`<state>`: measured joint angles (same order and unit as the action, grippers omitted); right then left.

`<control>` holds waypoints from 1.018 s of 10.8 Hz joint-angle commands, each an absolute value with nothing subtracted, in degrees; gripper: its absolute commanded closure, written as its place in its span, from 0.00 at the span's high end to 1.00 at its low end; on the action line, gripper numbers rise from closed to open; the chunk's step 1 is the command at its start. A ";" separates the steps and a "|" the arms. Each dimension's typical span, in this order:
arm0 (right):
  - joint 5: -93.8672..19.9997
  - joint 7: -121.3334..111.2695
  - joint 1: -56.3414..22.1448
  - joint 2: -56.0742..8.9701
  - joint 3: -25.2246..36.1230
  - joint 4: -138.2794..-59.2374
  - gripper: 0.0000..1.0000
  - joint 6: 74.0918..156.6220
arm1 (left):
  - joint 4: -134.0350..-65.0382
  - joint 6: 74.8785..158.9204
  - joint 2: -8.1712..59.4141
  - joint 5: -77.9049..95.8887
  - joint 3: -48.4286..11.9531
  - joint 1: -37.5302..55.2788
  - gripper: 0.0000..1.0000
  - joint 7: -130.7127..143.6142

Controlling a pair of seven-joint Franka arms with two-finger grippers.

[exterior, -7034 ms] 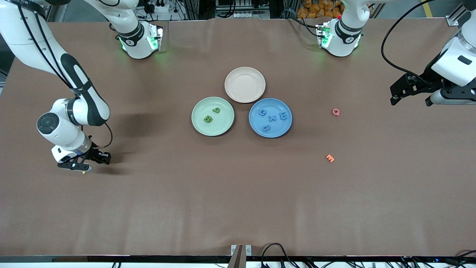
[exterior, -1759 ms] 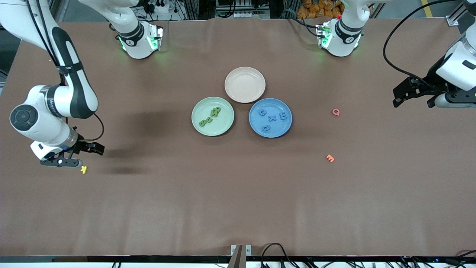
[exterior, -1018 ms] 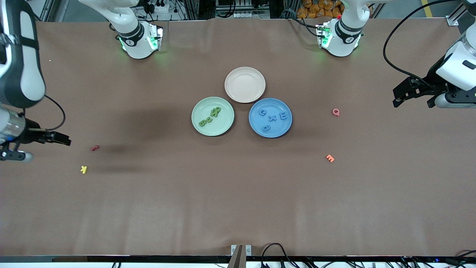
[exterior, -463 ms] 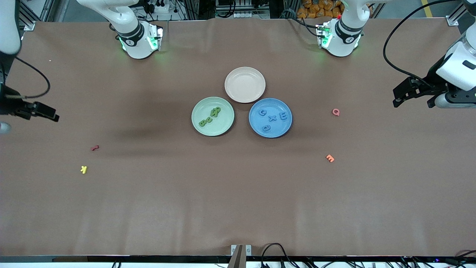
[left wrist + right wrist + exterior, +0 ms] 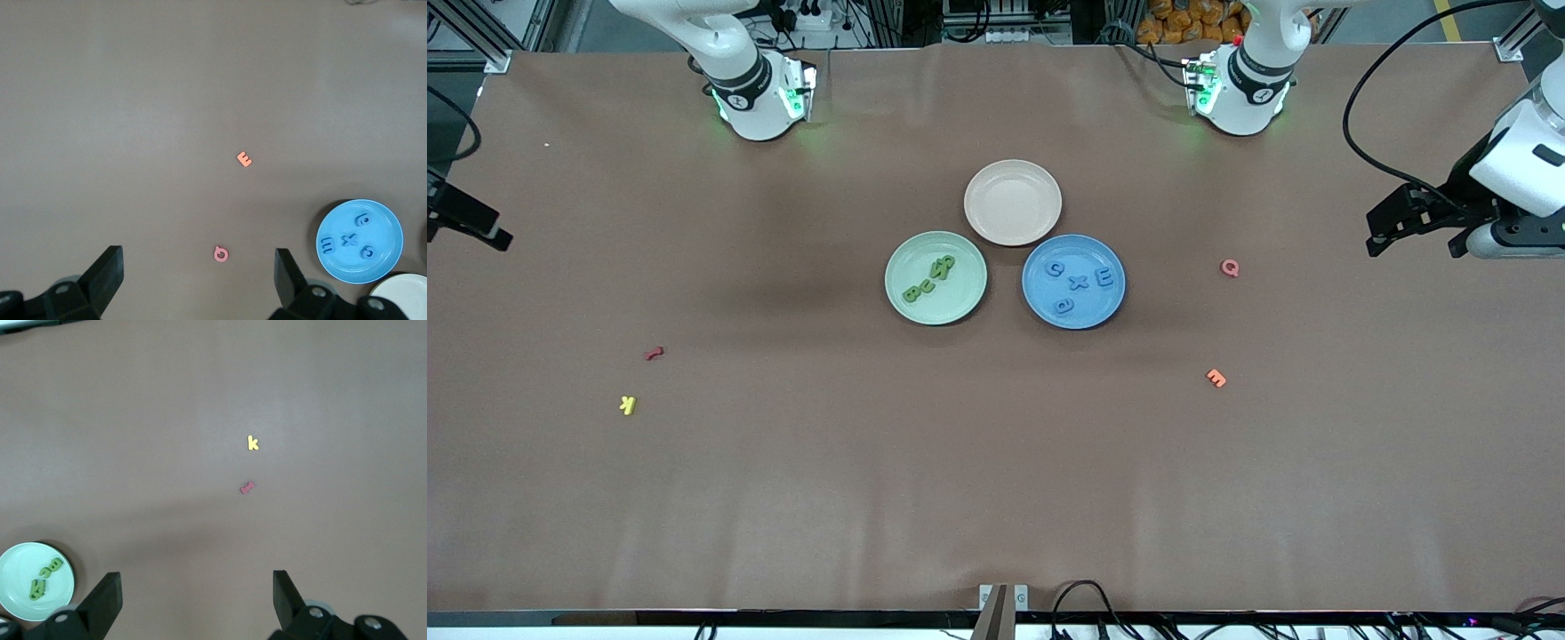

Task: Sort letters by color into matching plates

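Green letters [image 5: 929, 277] are lying bunched in the pale green plate [image 5: 903, 258], four of them, chunky and matte. Blue letters [image 5: 1080, 283] are sitting spread out in the blue plate [image 5: 1040, 307], also four. Both plates are round, shallow, and resting mid-table side by side; the green one is toward the right arm's end.

A beige-pink plate [image 5: 1013, 202] is sitting at 12 o'clock of the pair, just beside both rims, holding nothing. A pink letter [image 5: 1230, 268] is lying at 3 o'clock of the blue plate, well apart. An orange letter [image 5: 1216, 378] is lying at about 4 o'clock of it, nearer the front camera. A red letter [image 5: 655, 353] and a yellow letter [image 5: 628, 405] are lying at about 8 o'clock of the green plate, well apart from it. All are resting on the plain brown table cover [image 5: 996, 480].

The left gripper [image 5: 1414, 224] is hovering over the table's edge at the left arm's end, jaws spread wide, holding nothing. The right gripper [image 5: 467, 222] is showing only partly at the front view's edge, over the right arm's end.

The right wrist view is showing the right gripper's fingers [image 5: 100, 603] wide apart with nothing between them, which the front view is cutting off. It is also catching the green plate [image 5: 17, 573]. The left wrist view is showing its fingers [image 5: 107, 280] gaping over the pink letter [image 5: 221, 253].
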<state>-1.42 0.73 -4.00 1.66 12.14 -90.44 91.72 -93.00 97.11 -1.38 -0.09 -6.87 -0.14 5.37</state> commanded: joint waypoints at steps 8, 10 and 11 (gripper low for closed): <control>-0.62 4.22 -5.10 3.07 5.28 -90.51 1.00 93.60 | -92.64 96.50 -1.49 0.88 -6.86 -0.35 1.00 5.10; -0.70 4.22 -4.92 2.99 5.27 -90.00 1.00 93.34 | -92.64 96.50 -1.49 0.88 -6.86 -0.35 1.00 5.10; -0.79 4.22 -4.83 2.81 5.19 -89.48 1.00 93.34 | -92.64 96.50 -1.49 0.88 -6.86 -0.26 1.00 5.10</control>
<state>-1.17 3.49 -5.11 1.63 5.40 -88.73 92.78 -93.00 97.11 -1.38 -0.09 -6.87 -0.14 5.37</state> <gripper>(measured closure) 0.000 0.000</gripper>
